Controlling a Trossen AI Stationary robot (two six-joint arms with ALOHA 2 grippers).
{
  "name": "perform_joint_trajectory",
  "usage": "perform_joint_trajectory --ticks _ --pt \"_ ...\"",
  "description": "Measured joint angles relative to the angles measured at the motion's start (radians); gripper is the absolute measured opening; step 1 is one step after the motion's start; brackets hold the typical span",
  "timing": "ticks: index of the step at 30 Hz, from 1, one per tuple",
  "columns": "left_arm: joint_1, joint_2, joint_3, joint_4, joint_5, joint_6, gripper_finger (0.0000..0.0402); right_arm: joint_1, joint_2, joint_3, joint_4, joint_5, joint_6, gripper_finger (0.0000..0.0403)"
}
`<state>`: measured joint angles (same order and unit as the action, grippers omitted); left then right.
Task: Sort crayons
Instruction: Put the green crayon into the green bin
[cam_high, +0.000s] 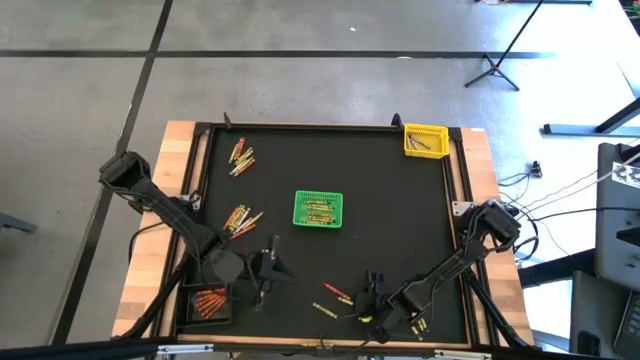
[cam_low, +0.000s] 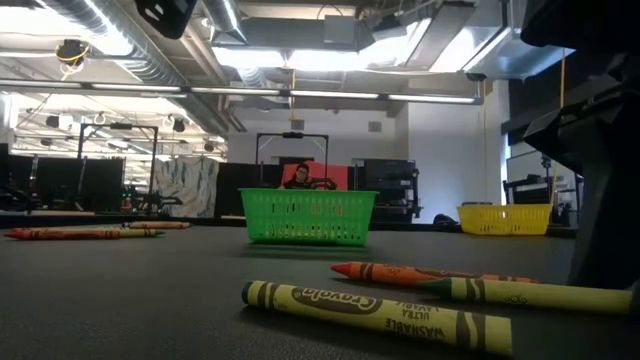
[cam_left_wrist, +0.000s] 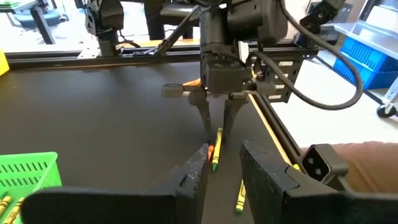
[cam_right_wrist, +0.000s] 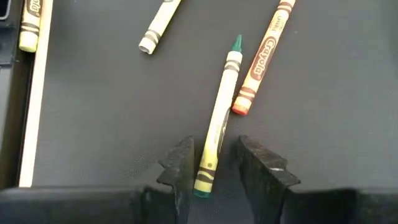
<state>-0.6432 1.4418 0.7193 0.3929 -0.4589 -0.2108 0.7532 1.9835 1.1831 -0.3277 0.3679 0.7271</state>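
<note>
My right gripper is open and points down at the table near the front edge. Its fingertips stand on either side of the blunt end of a green crayon with a yellow label; I see no touch. An orange crayon lies beside it and a pale one farther off. My left gripper is open and empty, left of the right gripper and facing it. Loose crayon heaps lie at the far left and the middle left.
A green basket with crayons stands mid-table. A yellow basket stands at the far right corner. A black basket with orange crayons stands at the near left corner. More crayons lie by the front edge under the right arm.
</note>
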Motion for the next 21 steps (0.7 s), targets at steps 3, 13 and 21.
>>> perform_joint_trajectory --ticks 3,13,21 --pt "-0.002 0.0 0.0 0.001 -0.001 0.0 0.008 0.0 0.0 0.0 0.0 0.0 -0.001 0.0104" --pt "-0.002 0.0 0.0 0.001 -0.001 -0.001 0.008 0.0 0.001 0.001 -0.006 -0.004 -0.025 0.0012" --pt "-0.002 0.0 0.0 0.001 -0.001 -0.001 0.008 0.0 -0.02 0.005 -0.02 -0.023 -0.049 0.0029"
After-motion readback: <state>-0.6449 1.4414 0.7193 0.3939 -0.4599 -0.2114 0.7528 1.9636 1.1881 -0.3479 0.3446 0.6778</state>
